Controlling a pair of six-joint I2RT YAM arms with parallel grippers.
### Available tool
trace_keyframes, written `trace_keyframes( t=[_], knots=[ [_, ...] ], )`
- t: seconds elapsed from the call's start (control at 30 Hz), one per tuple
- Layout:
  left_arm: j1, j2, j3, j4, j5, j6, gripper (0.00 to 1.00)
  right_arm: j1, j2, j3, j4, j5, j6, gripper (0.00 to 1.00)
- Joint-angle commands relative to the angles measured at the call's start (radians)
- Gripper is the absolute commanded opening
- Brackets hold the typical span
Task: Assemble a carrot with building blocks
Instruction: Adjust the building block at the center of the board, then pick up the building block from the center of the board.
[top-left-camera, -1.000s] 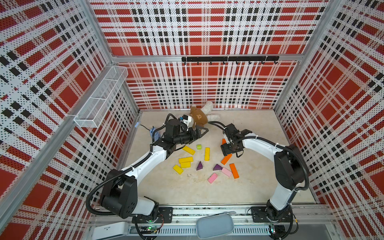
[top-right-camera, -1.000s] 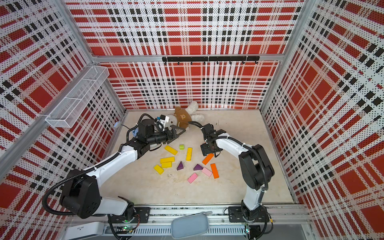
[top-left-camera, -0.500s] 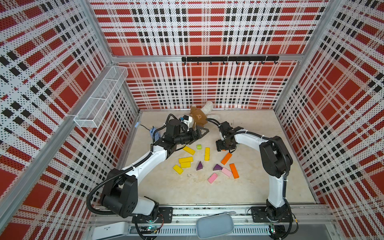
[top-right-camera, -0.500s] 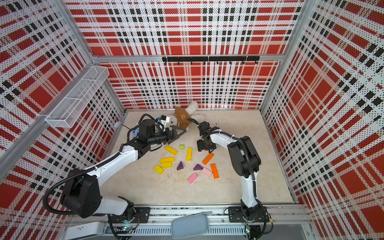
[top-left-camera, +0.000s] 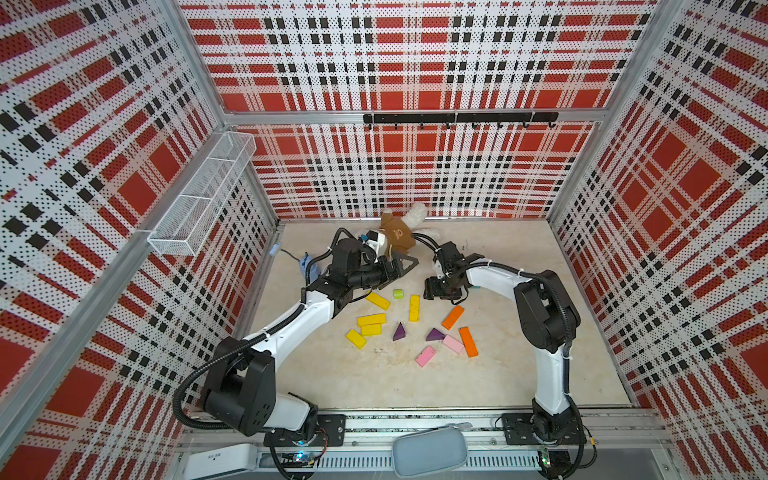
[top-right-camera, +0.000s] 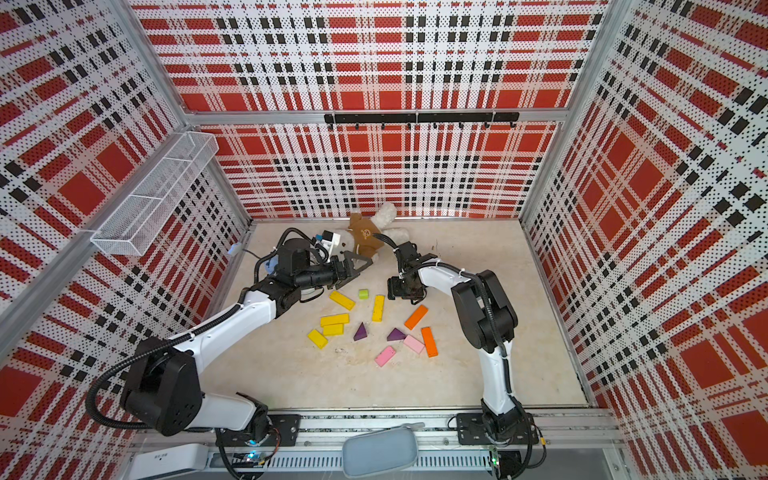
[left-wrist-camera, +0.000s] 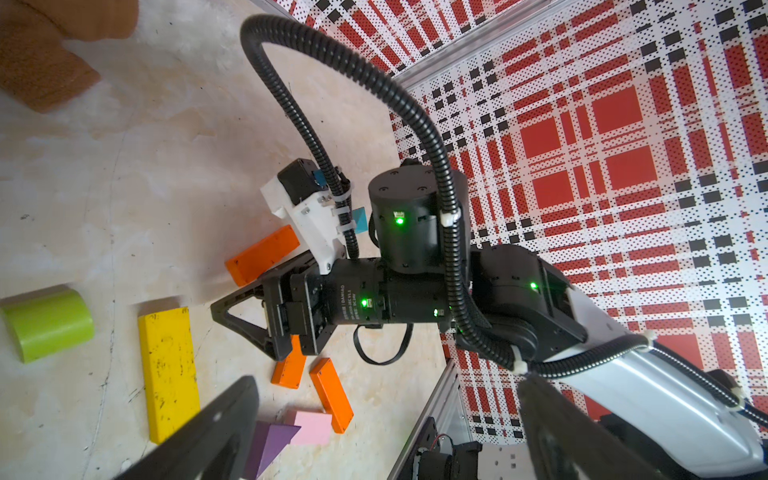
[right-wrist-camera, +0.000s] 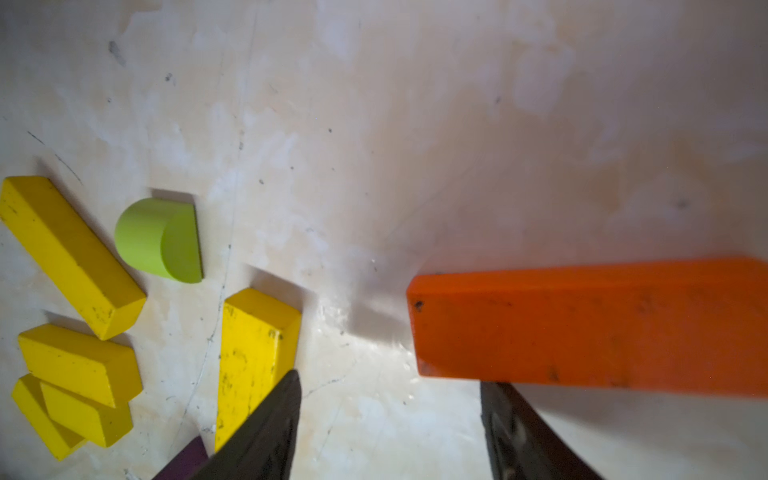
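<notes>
Your left hand (top-left-camera: 401, 268) is open and empty; lower it carelessly and it could knock the yellow block (left-wrist-camera: 166, 365) lying just ahead of it. Your right hand (right-wrist-camera: 388, 380) is open, holding nothing. Closing now may only shove the orange block (right-wrist-camera: 582, 328), which lies just ahead and off to one side, not inside its grasp.

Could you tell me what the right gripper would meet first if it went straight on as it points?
The right gripper would probably meet bare tabletop first, between a yellow block and the orange block; depth is unclear.
</notes>
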Motion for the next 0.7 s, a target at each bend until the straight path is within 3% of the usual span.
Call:
trace_keyframes(
  t=[0.0, 0.1, 0.2, 0.43, 0.67],
  knots=[
    [-0.005, 0.006, -0.001, 0.024, 0.009, -0.005, 0.99, 0.003, 0.017, 0.042, 0.031, -0.032, 0.013, 0.69],
    [-0.006, 0.005, -0.005, 0.024, 0.004, -0.004, 0.99, 0.006, -0.019, 0.038, 0.016, -0.011, -0.001, 0.69],
    [-0.004, 0.007, -0.003, 0.024, 0.007, -0.006, 0.99, 0.007, -0.053, 0.043, -0.035, 0.09, -0.026, 0.72],
    [-0.01, 0.013, -0.003, 0.025, 0.008, -0.008, 0.99, 0.009, -0.048, 0.073, -0.137, 0.361, 0.022, 0.89],
    [-0.023, 0.02, -0.002, 0.025, 0.009, -0.008, 0.99, 0.009, -0.014, 0.098, -0.132, 0.379, 0.072, 1.0]
  ],
)
